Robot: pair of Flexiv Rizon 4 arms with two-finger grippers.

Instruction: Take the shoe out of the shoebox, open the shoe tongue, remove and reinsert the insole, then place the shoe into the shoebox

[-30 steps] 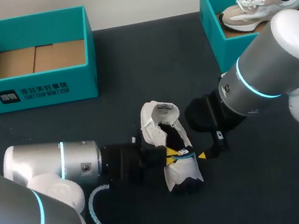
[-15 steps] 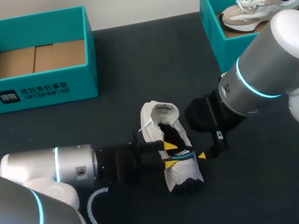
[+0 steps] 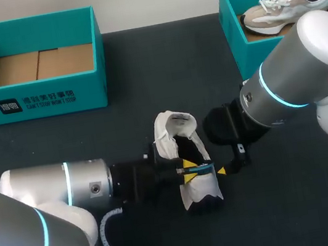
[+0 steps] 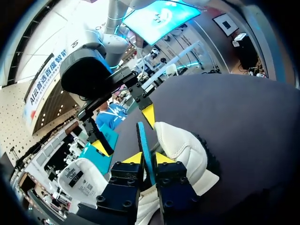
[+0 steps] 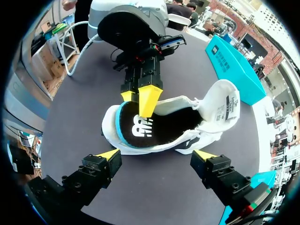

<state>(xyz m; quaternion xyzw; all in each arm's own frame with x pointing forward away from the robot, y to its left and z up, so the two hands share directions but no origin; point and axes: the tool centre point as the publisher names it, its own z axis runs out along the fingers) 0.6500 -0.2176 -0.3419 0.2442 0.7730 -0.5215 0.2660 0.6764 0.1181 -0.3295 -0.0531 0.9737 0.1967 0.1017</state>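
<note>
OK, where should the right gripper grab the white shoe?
Probably the near side wall at midfoot, one finger inside the opening, coming from the right. The white shoe has that wall toward the open right gripper, its tongue folded back at one end, and the left gripper pinches the insole at the other.

A dark, matte table (image 3: 159, 55) fills the head view from side to side, its surface an unbroken charcoal sheet with no seam or marking to be seen. Its far edge runs straight across the back of the scene. Light falls evenly from above, leaving only soft, short shadows on the tabletop and no hard glare. In both wrist views the same plain dark surface spreads out ahead of the camera, curving away toward the table's edges.
</note>
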